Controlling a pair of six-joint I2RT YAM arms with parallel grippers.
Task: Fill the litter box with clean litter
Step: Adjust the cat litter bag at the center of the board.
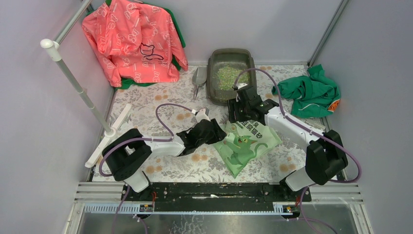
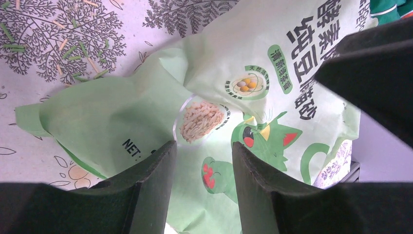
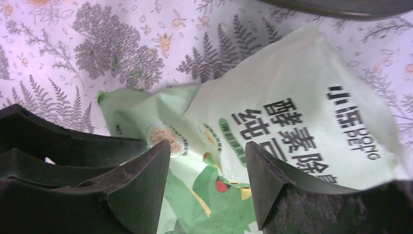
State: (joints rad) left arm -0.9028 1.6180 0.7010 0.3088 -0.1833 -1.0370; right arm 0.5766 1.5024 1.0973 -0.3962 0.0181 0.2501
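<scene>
The pouring step looks finished, as I judge it: the clean litter already lies as a pale speckled heap inside the litter box, and the light green bag lies flat and slack on the tabletop between the two arms. The left claw hangs over the bag's left part with its jaws about half apart and nothing between them. The right claw hangs over the bag's far part, just near of the box's near rim, with jaws wide apart and also empty. The next move probably calls for closing both claws on the bag to take hold of it. Perhaps the heap must also be spread flat, because it sits about in the middle of the tray floor. A small grey scoop lies just beside the box on its left. The litter box stands at the far edge of the tabletop, near the back wall and about in the middle. It is upright with its open side up, and its long axis runs away from the robot, turned only a little.
</scene>
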